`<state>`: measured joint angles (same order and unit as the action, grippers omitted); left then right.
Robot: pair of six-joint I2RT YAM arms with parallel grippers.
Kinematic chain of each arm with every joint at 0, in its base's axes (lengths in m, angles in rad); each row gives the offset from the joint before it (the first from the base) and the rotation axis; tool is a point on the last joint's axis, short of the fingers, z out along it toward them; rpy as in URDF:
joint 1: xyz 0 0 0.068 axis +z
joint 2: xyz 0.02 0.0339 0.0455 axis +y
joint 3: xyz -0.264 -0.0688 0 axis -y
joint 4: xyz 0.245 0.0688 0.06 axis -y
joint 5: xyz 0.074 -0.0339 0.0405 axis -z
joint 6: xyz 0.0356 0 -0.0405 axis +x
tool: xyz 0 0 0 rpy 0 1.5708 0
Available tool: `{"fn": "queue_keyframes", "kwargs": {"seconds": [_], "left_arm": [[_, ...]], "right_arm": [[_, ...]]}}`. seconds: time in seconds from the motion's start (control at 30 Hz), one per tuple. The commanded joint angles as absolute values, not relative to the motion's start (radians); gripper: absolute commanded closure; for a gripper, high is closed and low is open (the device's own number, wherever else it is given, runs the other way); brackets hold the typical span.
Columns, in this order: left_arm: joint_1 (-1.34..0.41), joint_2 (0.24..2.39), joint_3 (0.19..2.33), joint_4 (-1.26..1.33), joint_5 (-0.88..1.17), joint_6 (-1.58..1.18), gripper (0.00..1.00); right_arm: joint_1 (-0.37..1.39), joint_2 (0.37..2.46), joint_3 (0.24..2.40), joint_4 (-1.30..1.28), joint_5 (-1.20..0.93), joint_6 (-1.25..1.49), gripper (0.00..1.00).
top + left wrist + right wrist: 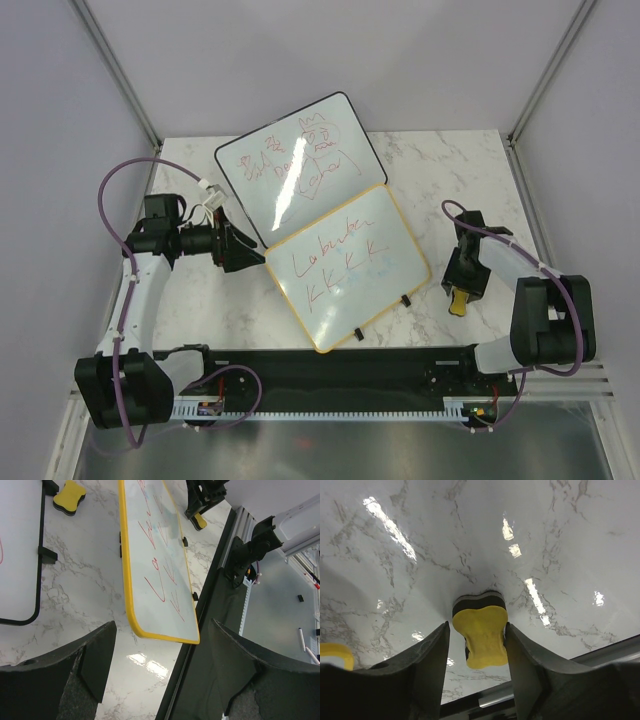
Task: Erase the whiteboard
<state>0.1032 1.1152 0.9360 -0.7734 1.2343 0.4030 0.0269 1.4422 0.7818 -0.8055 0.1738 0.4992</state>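
Note:
The whiteboard has a yellow frame and red writing, and two black clips on its near edge. It lies tilted in the middle of the table. My left gripper is open at the board's left corner, and the corner shows just ahead of the wide jaws. A yellow eraser lies on the marble at the right. My right gripper straddles it from above. The right finger touches the eraser and a thin gap remains at the left finger. From above, the right gripper stands over the eraser.
A larger black-framed whiteboard with red scribbles lies behind, along the yellow one's far edge. A second yellow eraser sits beyond it in the left wrist view. A black rail runs along the table's near edge.

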Motion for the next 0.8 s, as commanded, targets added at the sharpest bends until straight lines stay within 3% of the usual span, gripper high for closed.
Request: {"fn": "queue_keyframes", "kwargs": {"seconds": [0.0, 0.33, 0.43, 0.77], "left_arm": [[0.104, 1.106, 0.959, -0.785, 1.256, 0.434, 0.18], [0.106, 1.108, 0.943, -0.775, 1.183, 0.417, 0.18], [0.107, 1.104, 0.928, -0.723, 1.109, 0.358, 0.18], [0.1, 1.094, 0.855, -0.634, 1.094, 0.327, 0.18]], "right_arm": [[0.026, 1.44, 0.781, -0.779, 0.161, 0.5, 0.46], [0.028, 1.408, 0.772, -0.781, 0.149, 0.514, 0.8], [0.035, 1.391, 0.778, -0.781, 0.175, 0.511, 0.99], [0.1, 1.226, 0.968, -0.756, 0.291, 0.378, 1.0]]}}
